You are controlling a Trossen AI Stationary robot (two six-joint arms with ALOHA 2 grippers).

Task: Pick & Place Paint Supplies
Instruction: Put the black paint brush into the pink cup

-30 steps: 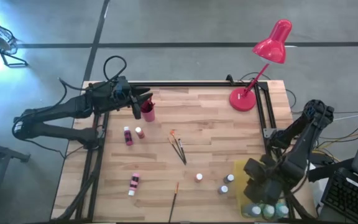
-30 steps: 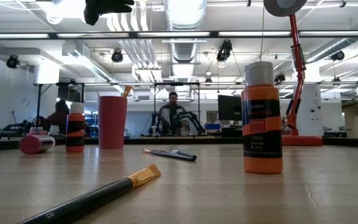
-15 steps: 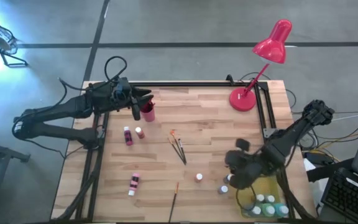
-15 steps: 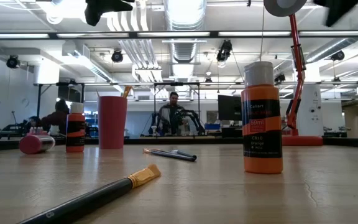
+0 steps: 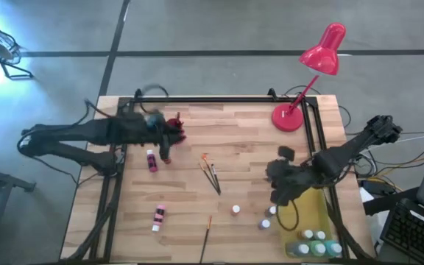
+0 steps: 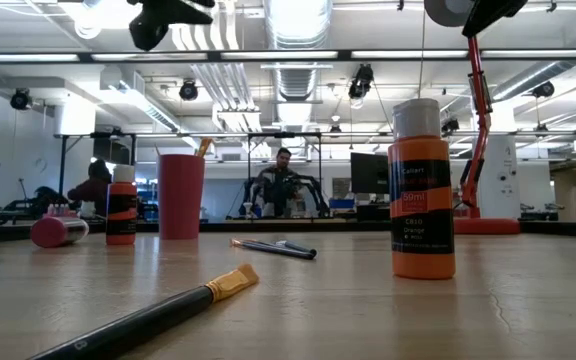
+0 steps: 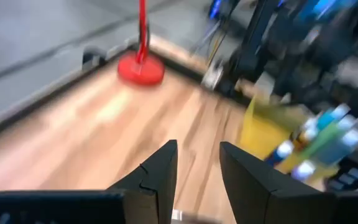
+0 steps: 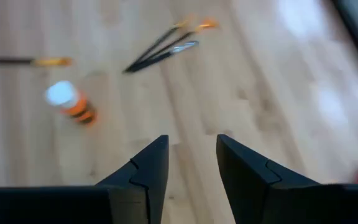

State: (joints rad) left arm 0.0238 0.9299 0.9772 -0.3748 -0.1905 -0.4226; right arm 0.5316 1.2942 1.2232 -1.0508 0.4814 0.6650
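My left gripper [image 5: 174, 138] [image 7: 197, 146] hangs open above the table's far left, over a red cup [image 5: 176, 122] that stands on its base with a brush in it. My right gripper [image 5: 277, 193] [image 8: 191, 140] hovers open above the table's right half, nothing between its fingers. An orange white-capped bottle [image 5: 235, 210] [image 8: 67, 101] stands upright near the front. Three thin brushes [image 5: 210, 174] [image 8: 163, 46] lie in the middle. A pink bottle [image 5: 152, 160] lies on its side, and another [image 5: 157, 216] lies near the front left.
A flat yellow tray [image 5: 316, 213] at the near right holds several white-capped bottles [image 5: 312, 240]. Two small bottles [image 5: 268, 215] stand beside it. A single brush [image 5: 206, 234] lies at the front edge. A red desk lamp [image 5: 288, 118] stands at the far right.
My right gripper has left the yellow tray, risen and swung toward the far edge and the table's middle, rolling as it went. My left gripper has swung toward the near edge and now hangs over the red cup. No object on the table has moved.
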